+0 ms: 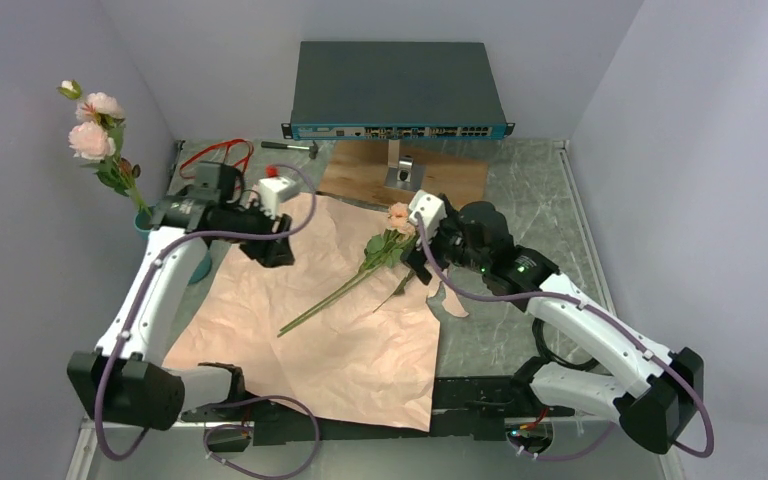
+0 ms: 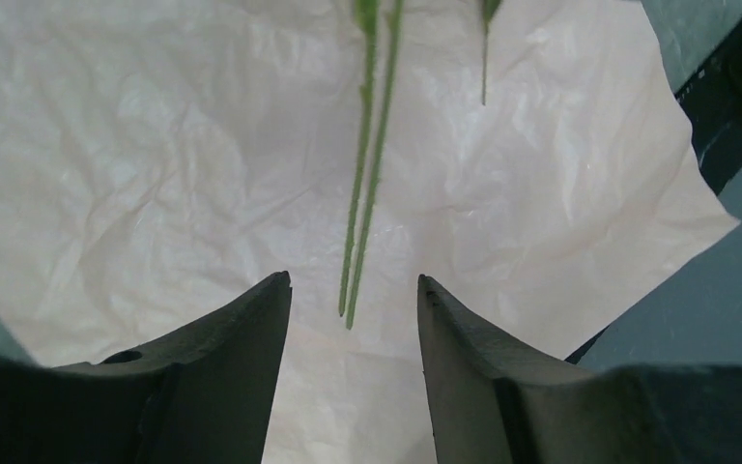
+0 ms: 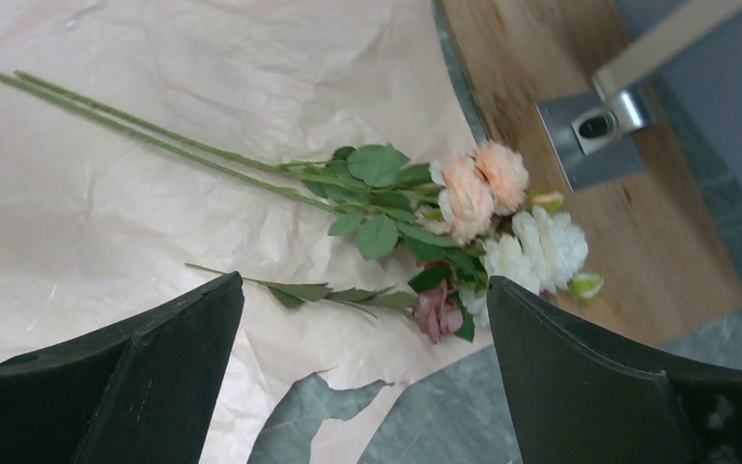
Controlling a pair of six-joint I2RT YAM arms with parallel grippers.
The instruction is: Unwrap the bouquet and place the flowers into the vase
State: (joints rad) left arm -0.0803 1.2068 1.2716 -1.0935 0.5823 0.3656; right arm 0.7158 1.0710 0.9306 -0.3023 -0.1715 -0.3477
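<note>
Your step in hand is picking up the loose flowers (image 1: 360, 275). They lie on the opened pink paper (image 1: 290, 360) in the middle of the counter (image 1: 540, 190), stems pointing toward the near left and blooms (image 3: 473, 193) toward the far right. The vase (image 1: 202, 266) stands at the left edge, mostly hidden behind the left arm, with a few pink flowers (image 1: 92, 135) already upright in it. Your left gripper (image 2: 353, 309) hangs over the paper with its fingers (image 2: 242, 338) spread and pinching nothing. The cut ends of two stems (image 2: 365, 193) show in the gap between them, but the fingertips are still well above stem level. Your right gripper (image 3: 362, 309) hovers beside the blooms, its fingers spread wide and empty. To do this well, slide the left gripper a little further along the stems before closing, so you grip the shafts rather than the very ends. Keep both stems centred in the gap. They are thin and will likely roll or slip from a glancing pinch. Come down only until the fingertips meet the paper, or you may catch a crinkle of it and drag the sheet. A shorter leafy stem (image 3: 319, 290) lies beside the pair, its bloom against theirs, so plan to collect it afterwards.
</note>
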